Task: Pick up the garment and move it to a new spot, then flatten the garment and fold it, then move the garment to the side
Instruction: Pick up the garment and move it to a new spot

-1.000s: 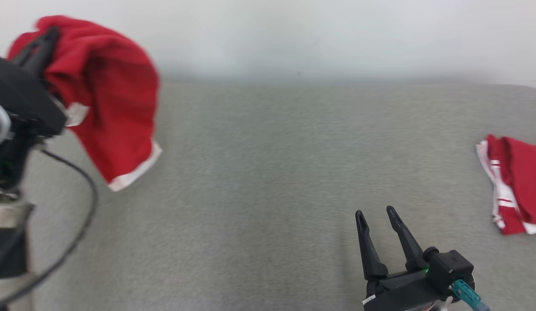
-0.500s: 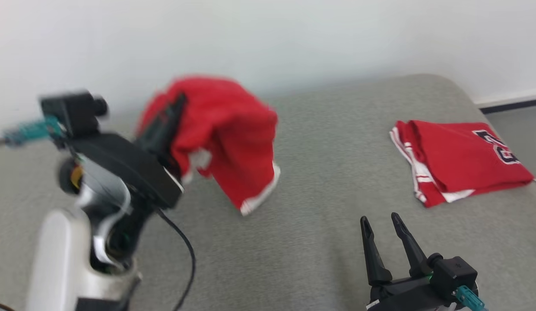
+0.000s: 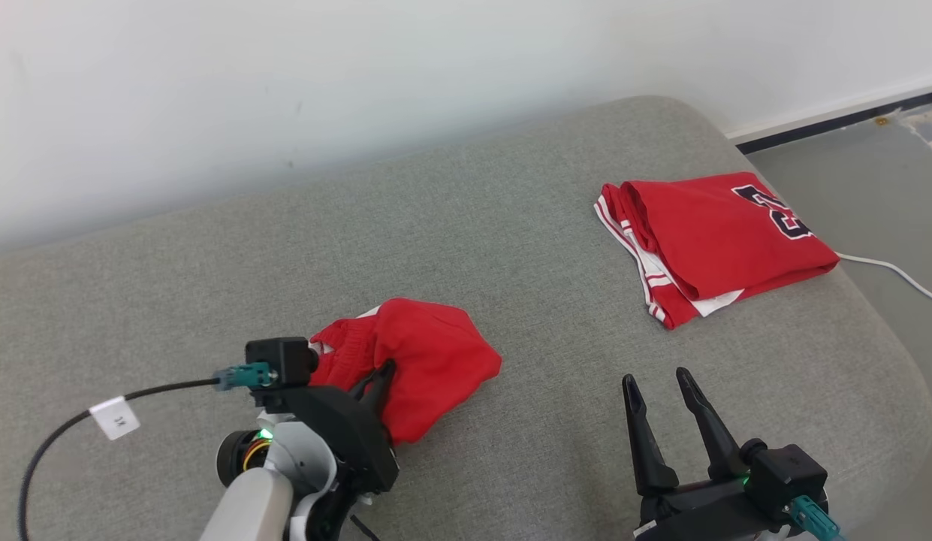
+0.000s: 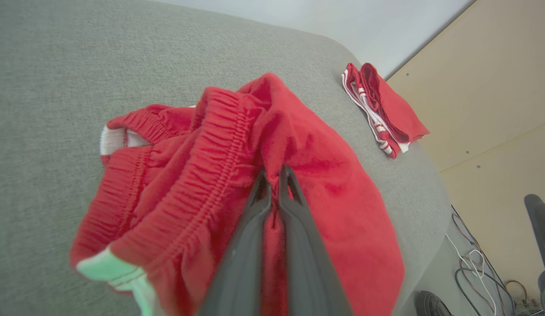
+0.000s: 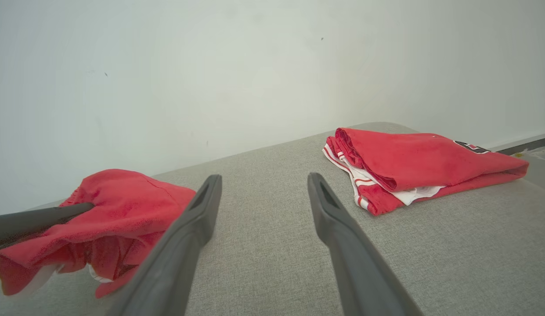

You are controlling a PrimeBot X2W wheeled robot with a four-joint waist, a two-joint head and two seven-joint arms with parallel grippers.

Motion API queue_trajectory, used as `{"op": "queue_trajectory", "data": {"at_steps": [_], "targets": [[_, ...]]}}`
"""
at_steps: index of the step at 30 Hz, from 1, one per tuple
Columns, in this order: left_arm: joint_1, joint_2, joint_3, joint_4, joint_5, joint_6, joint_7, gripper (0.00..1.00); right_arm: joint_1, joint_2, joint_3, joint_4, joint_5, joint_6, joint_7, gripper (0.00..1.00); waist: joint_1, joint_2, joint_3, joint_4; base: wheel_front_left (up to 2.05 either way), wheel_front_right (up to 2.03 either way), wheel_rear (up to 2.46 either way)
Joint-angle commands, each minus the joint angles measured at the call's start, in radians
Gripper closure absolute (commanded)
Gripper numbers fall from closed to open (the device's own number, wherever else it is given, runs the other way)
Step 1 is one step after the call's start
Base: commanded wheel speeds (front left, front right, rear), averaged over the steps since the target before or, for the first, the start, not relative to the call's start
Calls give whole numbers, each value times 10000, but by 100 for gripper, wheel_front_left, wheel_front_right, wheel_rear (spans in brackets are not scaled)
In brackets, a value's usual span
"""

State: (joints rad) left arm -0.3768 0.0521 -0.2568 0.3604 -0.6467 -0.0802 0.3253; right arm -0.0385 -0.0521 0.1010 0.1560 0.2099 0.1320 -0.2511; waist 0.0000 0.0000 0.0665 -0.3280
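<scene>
Here the left gripper (image 4: 274, 173) is pinched tight on a fold of the red garment (image 3: 435, 353), its two dark fingers pressed together with cloth between them, just beside the elastic waistband (image 4: 211, 175). The garment sits bunched on the grey cushion (image 3: 511, 248), left of centre, though its near edge seems slightly lifted. The right gripper (image 3: 655, 376) hovers with fingers spread wide, holding nothing, well apart from a folded red jersey (image 3: 725, 233) at the cushion's far right.

Head view: cushion (image 3: 511, 225) seen from above. Left wrist: garment (image 4: 333, 175) seen close-up. Right wrist: set low, wall (image 5: 211, 66) faced. The folded jersey (image 3: 713, 233) is shared by all.
</scene>
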Motion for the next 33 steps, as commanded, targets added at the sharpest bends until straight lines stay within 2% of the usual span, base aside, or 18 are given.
{"op": "queue_trajectory", "data": {"at_steps": [1,2,8,16,24,30,33], "targets": [[-230,6,-152,245,272,-66,-307,50,15,36,-21,-2,47,-22,-32,0,0,0,70,25,0,0,0],[-269,1,-274,421,324,-57,-451,0,25,36,-44,16,41,-22,-34,0,0,0,70,74,0,0,0],[-362,46,-765,850,1191,38,-1714,0,87,36,-123,103,-66,-22,-1,0,0,0,-142,552,0,0,0],[357,199,-895,-212,1758,80,-3599,0,429,33,-257,-91,-211,-22,167,0,0,0,-543,1325,0,0,0],[1850,629,-608,-1356,2291,619,-5333,0,737,32,-544,-316,-320,-22,347,0,0,0,-847,2030,0,0,0],[3016,678,117,-1760,2604,1238,-5882,0,980,30,-759,-207,-344,-22,298,0,0,0,-1034,2371,0,0,0],[3523,718,439,-2059,2852,1240,-5910,0,1069,32,-881,-98,-356,-22,220,0,0,0,-1084,2472,0,0,0]]}}
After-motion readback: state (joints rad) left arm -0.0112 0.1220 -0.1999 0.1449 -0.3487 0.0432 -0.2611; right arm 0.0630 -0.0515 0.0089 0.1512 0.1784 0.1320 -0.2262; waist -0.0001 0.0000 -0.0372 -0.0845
